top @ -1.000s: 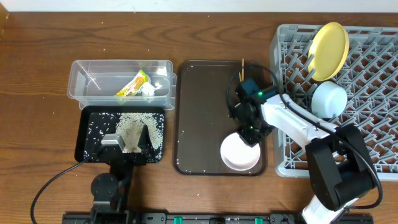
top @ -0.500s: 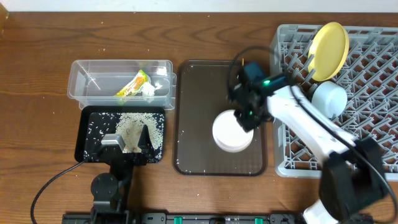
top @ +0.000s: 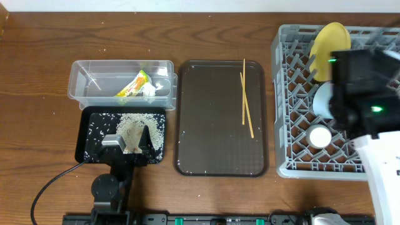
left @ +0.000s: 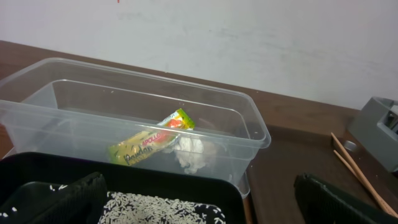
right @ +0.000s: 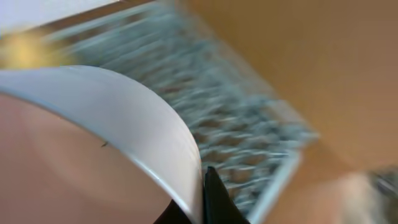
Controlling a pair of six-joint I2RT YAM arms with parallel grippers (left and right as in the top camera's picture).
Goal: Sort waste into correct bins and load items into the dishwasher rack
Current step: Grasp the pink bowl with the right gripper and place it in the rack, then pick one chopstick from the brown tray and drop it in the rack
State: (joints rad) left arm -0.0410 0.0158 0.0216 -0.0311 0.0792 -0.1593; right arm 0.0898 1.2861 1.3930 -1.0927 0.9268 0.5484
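My right claw (right: 201,198) is clamped on the rim of the white-pink bowl (right: 112,124), so the bowl is basically in my face. It fills the lower left of the right wrist view. One dark finger (right: 214,202) shows at bottom centre, tight against the rim, and the other finger's tip shows inside the bowl. Past it the dishwasher rack (right: 242,137) is just a grey blur. From overhead you can see that claw at the right edge, but hardly any of the bowl. My right arm (top: 365,106) looms huge at the right edge over the rack and covers part of the light blue bowl (top: 320,100). The yellow plate (top: 329,39) stands on edge at upper right, with the small white cup (top: 319,135) lower down. The chopsticks (top: 245,100) lie on the brown tray (top: 212,125) in the centre. My left claw (top: 128,139) is spread wide over the black tray (top: 81,150) and its rice (top: 156,128), lower left. The wrapper (top: 134,84) and paper scrap (top: 150,91) sit in the clear tub (top: 100,80).
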